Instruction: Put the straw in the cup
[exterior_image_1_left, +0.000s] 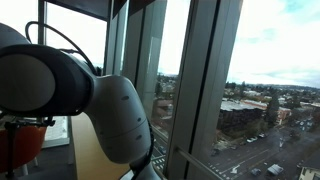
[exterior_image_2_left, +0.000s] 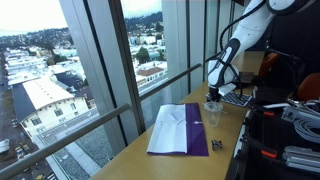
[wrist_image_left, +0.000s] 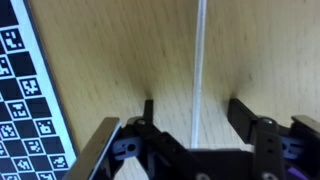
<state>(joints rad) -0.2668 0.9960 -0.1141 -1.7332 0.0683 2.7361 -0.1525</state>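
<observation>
In the wrist view a thin white straw (wrist_image_left: 201, 60) lies lengthwise on the wooden table. My gripper (wrist_image_left: 194, 108) is open, with one finger on each side of the straw and a gap on both sides. In an exterior view the gripper (exterior_image_2_left: 215, 88) hangs low over the table, right by a small clear cup (exterior_image_2_left: 212, 113) that stands upright. The straw is too small to make out in that view. In the exterior view by the window, the arm's white body (exterior_image_1_left: 110, 115) fills the left side and hides part of the table.
A marker board with black-and-white squares (wrist_image_left: 30, 100) lies just left of the gripper. A purple and white folder (exterior_image_2_left: 180, 130) lies on the table beside the cup. Tall windows run along the table's edge, and cables and equipment (exterior_image_2_left: 290, 110) crowd the opposite side.
</observation>
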